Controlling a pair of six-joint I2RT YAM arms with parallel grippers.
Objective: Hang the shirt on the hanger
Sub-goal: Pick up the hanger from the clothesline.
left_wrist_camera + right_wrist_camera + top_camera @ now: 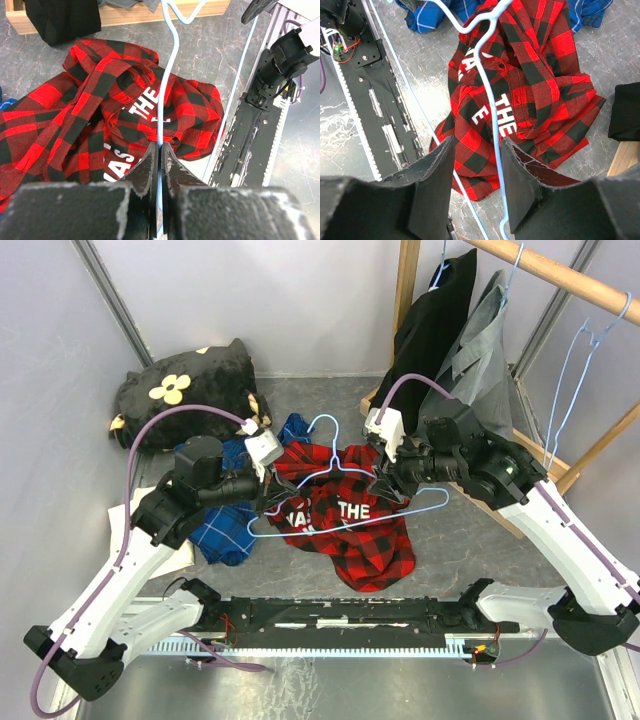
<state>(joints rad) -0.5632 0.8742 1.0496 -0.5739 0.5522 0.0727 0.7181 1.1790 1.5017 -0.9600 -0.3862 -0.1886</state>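
The red-and-black plaid shirt (pixel 350 530) lies crumpled on the table, white lettering facing up; it also fills the left wrist view (pixel 95 105) and the right wrist view (pixel 535 80). The light-blue wire hanger (pixel 345 472) is held above it, hook pointing away from the arms. My left gripper (pixel 268 502) is shut on the hanger's left arm; the wire (pixel 167 75) runs straight out from its pinched tips (pixel 160 148). My right gripper (pixel 388 480) is at the hanger's right end, open (pixel 476 150), with the wire (pixel 492 115) passing between its fingers close to the right one.
A blue plaid shirt (pixel 225 530) lies bunched left of the red one. A black cushion with pale flowers (pixel 185 390) sits at the back left. A wooden rack (pixel 560 275) at the right carries dark garments (pixel 450 335) and spare hangers (pixel 575 370). A black rail (pixel 350 615) spans the near edge.
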